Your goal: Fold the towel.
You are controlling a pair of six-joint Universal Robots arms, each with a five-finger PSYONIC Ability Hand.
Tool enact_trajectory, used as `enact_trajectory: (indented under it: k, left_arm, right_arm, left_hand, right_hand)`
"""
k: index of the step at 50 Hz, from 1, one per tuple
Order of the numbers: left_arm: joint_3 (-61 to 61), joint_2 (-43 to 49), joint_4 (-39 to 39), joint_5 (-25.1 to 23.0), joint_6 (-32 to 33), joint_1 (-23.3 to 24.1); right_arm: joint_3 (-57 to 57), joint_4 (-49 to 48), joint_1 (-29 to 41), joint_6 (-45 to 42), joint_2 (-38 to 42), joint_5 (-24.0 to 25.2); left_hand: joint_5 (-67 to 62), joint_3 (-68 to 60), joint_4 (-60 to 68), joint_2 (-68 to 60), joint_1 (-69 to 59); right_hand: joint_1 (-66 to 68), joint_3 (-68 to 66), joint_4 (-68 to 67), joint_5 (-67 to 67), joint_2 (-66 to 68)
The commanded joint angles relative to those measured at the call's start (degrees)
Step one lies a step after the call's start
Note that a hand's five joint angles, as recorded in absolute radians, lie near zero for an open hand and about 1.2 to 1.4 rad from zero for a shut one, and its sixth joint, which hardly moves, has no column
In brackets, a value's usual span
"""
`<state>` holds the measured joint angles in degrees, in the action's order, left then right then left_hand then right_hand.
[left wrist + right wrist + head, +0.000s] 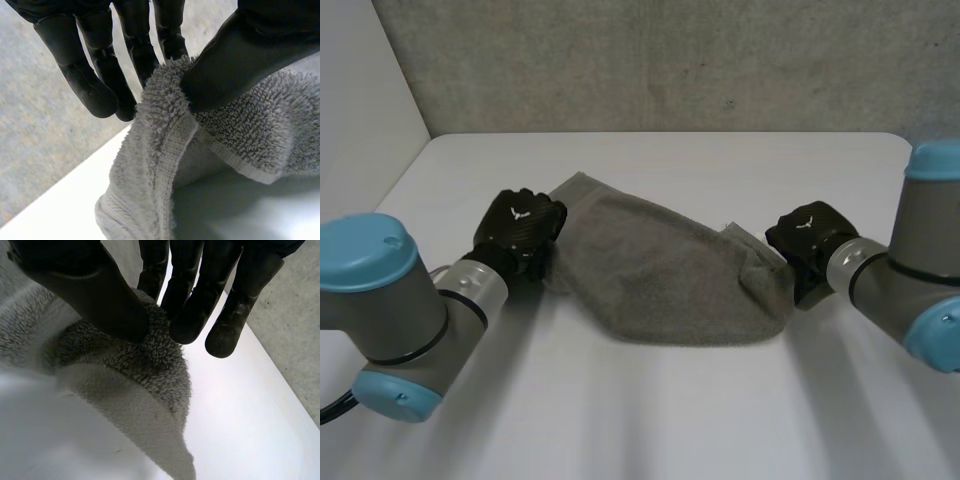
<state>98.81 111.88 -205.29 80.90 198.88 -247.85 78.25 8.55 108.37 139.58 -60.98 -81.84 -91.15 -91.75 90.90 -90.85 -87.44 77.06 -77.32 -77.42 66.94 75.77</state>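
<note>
A grey towel [660, 270] lies between my two hands on the white table [650, 410], its ends raised. My left hand [523, 228] grips the towel's left end. In the left wrist view its thumb [240, 60] pinches the hemmed edge of the towel [165, 145] against the fingers [95, 85]. My right hand [810, 238] holds the right end. In the right wrist view its thumb [95, 295] presses the towel [145, 375] against the fingers [190, 315].
A grey wall [670, 60] stands behind the table's far edge. A pale wall [360, 90] runs along the left side. Bare tabletop lies in front of the towel and beyond it.
</note>
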Motion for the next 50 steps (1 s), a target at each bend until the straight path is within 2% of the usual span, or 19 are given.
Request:
enact_trajectory:
  k: [1, 5, 14, 26, 28, 30, 34, 39, 42, 44, 47, 49, 50]
  left_arm:
    - [3.1, -7.9, -0.1, 0.2, -0.9, 0.2]
    - [4.1, -13.0, -0.4, 0.2, -3.1, 0.1]
    - [4.1, -16.3, -0.6, 0.4, -7.9, -1.1]
    - [3.8, -17.0, -2.2, 1.1, -11.1, -6.0]
    - [3.8, -18.1, -2.7, 1.5, -12.2, -6.2]
    - [4.0, -21.0, -2.9, 2.1, -14.2, -7.3]
    - [4.1, -22.6, -2.9, 2.1, -16.1, -8.5]
    - [4.1, -23.3, -2.9, 1.6, -18.6, -9.0]
    - [3.8, -22.1, -2.9, 1.5, -19.0, -8.8]
    - [3.5, -18.7, -2.9, 1.2, -18.6, -8.2]
    - [2.8, -15.6, -2.9, 1.2, -18.4, -7.9]
    - [-1.2, -8.9, -2.3, 1.4, -18.5, -7.0]
    - [-1.3, -8.9, -2.3, 1.4, -18.5, -7.0]
  right_arm:
    - [-1.4, 6.4, -0.2, -0.3, -6.4, 2.6]
    - [-1.6, 6.9, -0.8, -0.3, -13.4, 3.8]
    - [-1.8, 8.9, -1.7, 1.0, -17.2, 4.8]
    - [-3.3, 7.9, -2.0, 12.1, -20.8, 6.0]
    - [-3.4, 7.2, -2.0, 13.0, -22.0, 5.9]
    - [-3.4, 5.1, -2.5, 14.6, -26.5, 5.9]
    - [-3.4, 4.3, -4.6, 15.6, -28.6, 6.2]
    - [-3.3, 4.2, -6.7, 15.6, -28.1, 7.0]
    - [-3.3, 5.1, -7.2, 14.9, -24.2, 8.4]
    - [-3.5, 8.0, -7.0, 14.0, -18.5, 9.6]
    - [-3.9, 9.0, -6.4, 13.0, -15.4, 9.6]
    - [-6.7, 10.8, -5.5, 9.2, -8.8, 8.4]
    - [-6.7, 10.8, -5.5, 9.2, -8.8, 8.4]
  left_hand:
    - [21.2, 11.8, -10.9, 10.8, 7.4]
    - [21.2, 11.8, -10.9, 10.8, 7.4]
    - [21.2, 11.8, -10.9, 10.8, 7.4]
    - [21.2, 11.8, -10.9, 10.8, 7.4]
    - [21.2, 11.8, -10.9, 10.8, 7.4]
    - [21.2, 11.8, -10.9, 10.8, 7.4]
    - [21.2, 11.8, -10.9, 10.8, 7.4]
    - [21.2, 11.8, -10.9, 10.8, 7.4]
    - [21.2, 11.8, -10.9, 10.8, 7.4]
    - [21.2, 11.8, -10.9, 10.8, 7.4]
    - [21.2, 11.8, -10.9, 10.8, 7.4]
    - [21.2, 11.8, -10.9, 10.8, 7.4]
    - [21.2, 11.8, -10.9, 10.8, 7.4]
  right_hand:
    - [2.9, -2.7, -2.6, 3.1, 4.2]
    - [2.9, -2.7, -2.6, 3.1, 4.2]
    - [2.9, -2.7, -2.6, 3.1, 4.2]
    - [2.9, -2.7, -2.6, 3.1, 4.2]
    - [2.9, -2.7, -2.6, 3.1, 4.2]
    - [2.9, -2.7, -2.6, 3.1, 4.2]
    - [2.9, -2.7, -2.6, 3.1, 4.2]
    - [2.9, -2.7, -2.6, 3.1, 4.2]
    - [2.9, -2.7, -2.6, 3.1, 4.2]
    - [2.9, -2.7, -2.6, 3.1, 4.2]
    - [2.9, -2.7, -2.6, 3.1, 4.2]
    - [2.9, -2.7, -2.6, 3.1, 4.2]
    - [2.9, -2.7, -2.6, 3.1, 4.2]
